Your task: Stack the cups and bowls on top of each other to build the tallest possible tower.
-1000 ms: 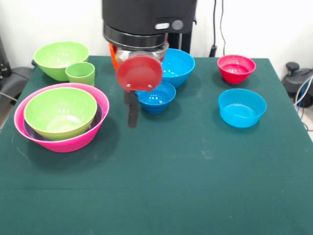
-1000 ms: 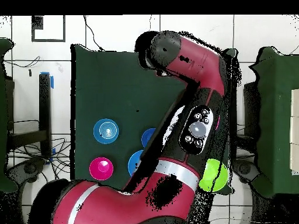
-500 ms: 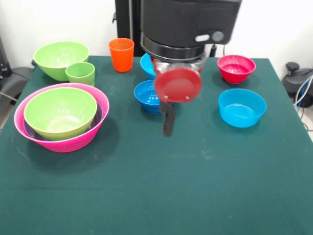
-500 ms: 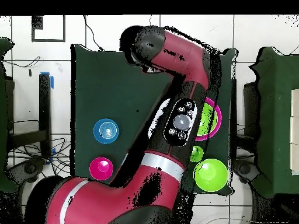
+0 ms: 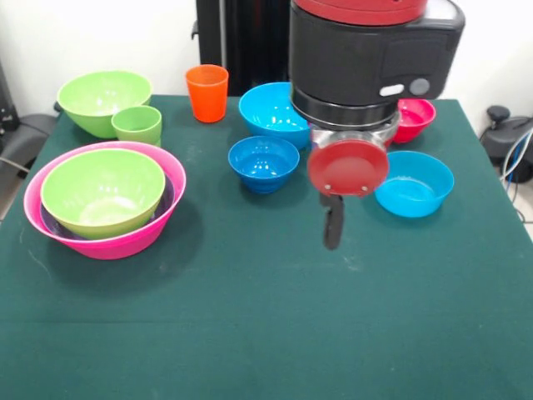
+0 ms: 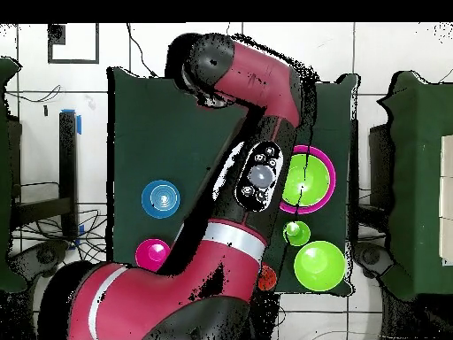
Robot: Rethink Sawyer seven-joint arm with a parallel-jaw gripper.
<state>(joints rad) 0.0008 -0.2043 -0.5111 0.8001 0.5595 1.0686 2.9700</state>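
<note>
Our gripper (image 5: 332,225) hangs just left of the blue bowl (image 5: 413,183); we cannot tell its finger state; the tower (image 5: 105,198), a green bowl nested in pink, sits far left of it; we should centre over the rim before descending.

The arm (image 5: 366,75) partly hides the small red bowl (image 5: 418,117).

You have glossy, smooth plastic throughout: the pink bowl (image 5: 104,242), the lime bowl (image 5: 102,190) nested in it, the blue bowls (image 5: 263,162) and the orange cup (image 5: 206,92). The table (image 5: 250,333) wears matt green cloth. The arm (image 6: 265,88) shows shiny red casing.
</note>
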